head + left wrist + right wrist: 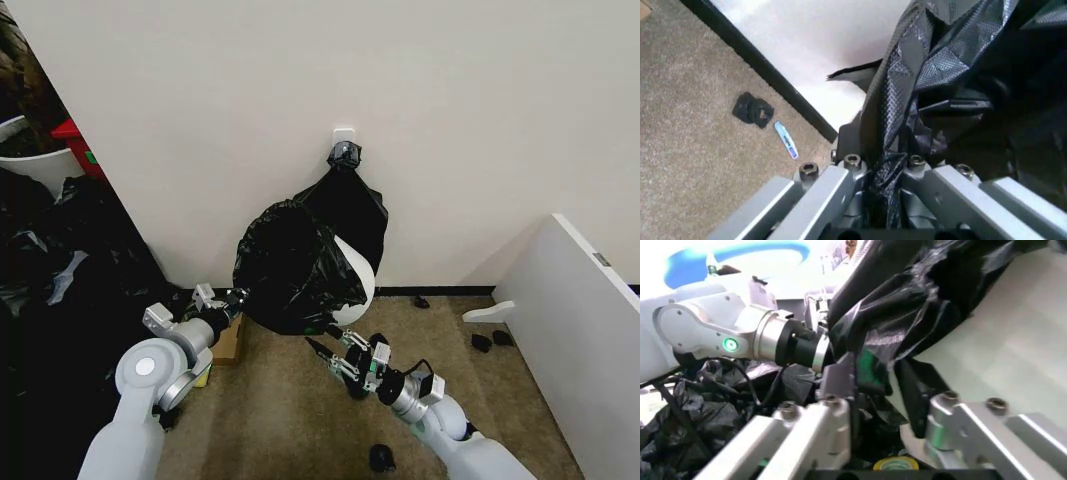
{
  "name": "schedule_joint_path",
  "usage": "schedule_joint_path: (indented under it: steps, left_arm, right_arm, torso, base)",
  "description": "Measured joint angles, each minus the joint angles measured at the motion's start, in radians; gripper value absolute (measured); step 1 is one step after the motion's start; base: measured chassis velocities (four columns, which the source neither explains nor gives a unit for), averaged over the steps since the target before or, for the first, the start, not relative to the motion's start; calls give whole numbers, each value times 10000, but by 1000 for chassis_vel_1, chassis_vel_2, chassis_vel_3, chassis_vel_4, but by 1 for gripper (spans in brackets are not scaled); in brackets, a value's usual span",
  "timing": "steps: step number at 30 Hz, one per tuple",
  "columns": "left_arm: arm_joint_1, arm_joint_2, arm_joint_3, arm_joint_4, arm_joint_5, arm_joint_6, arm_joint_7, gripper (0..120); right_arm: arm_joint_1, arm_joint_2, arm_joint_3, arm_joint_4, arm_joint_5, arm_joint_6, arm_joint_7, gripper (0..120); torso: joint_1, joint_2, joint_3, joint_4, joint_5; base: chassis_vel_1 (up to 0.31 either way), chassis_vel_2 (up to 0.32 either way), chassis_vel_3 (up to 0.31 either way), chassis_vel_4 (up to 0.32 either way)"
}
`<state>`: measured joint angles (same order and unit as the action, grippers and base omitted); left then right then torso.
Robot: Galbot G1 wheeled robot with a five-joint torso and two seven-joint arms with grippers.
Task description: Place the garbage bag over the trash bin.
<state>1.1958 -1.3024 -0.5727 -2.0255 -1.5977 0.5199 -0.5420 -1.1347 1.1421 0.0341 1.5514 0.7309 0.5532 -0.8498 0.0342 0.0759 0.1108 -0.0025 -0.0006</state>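
Both tools flank the trash bin (358, 275) at your twelve o'clock; left tool (237, 297) pinches the garbage bag (295, 262); left wrist: film (907, 145) wedged between closed jaws; right wrist: right tool (880, 375) is closing on bag edge (907, 315); pull evenly downward.

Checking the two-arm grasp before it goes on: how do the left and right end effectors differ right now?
The left end effector meets the garbage bag at its left side and is shut on a fold of it; the right end effector sits under the bag's lower edge, near the trash bin, with plastic between its fingers. Both touch the same bag.
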Motion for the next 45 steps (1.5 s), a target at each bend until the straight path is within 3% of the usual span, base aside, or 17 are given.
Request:
schedule_joint_path:
  steps: [3,5,20,28,36,38,39,41,45]
  left_arm:
    - [0,-24,32,-9,3,0,0,1]
    - [3,-34,40,-22,4,0,-1,1]
    - [220,-43,66,-439,-13,122,-44,1]
    - [149,-10,-6,-404,-43,127,-42,1]
    - [40,239,-102,-259,23,97,-28,1]
    - [64,375,124,-257,408,65,20,1]
    - [64,375,124,-257,408,65,20,1]
    - [198,622,658,-248,1266,-59,91,1]
    - [275,871,1051,-322,2103,-50,47,1]
  right_arm:
    - [28,33,98,-123,2,-57,-406,4]
    - [44,45,130,-170,-6,-75,-479,0]
    - [461,200,725,-941,-1911,842,1314,0]
    - [317,67,627,-828,-1855,1243,1679,0]
    - [366,-550,1179,-1543,-345,1479,-919,30]
    - [505,-626,1769,-1831,784,948,-2630,38]
    - [505,-626,1769,-1831,784,948,-2630,38]
    - [555,-699,2548,-1602,2107,-13,-4241,49]
    - [561,-750,3562,-898,2947,-1024,-5206,59]
  torso:
    - [0,0,0,0,0]
    - [0,0,0,0,0]
    - [0,0,0,0,1]
    - [0,0,0,0,2]
    - [0,0,0,-1,1]
    - [0,-1,1,0,6]
    - [0,-1,1,0,6]
    - [0,-1,1,-1,2]
    - [0,-1,0,-2,-3]
  base:
    - [0,0,0,0]
    - [0,0,0,0]
    - [0,0,0,0]
    - [0,0,0,0]
    - [0,0,0,0]
    - [0,0,0,0]
    - [0,0,0,0]
    - [0,0,0,0]
    - [0,0,0,0]
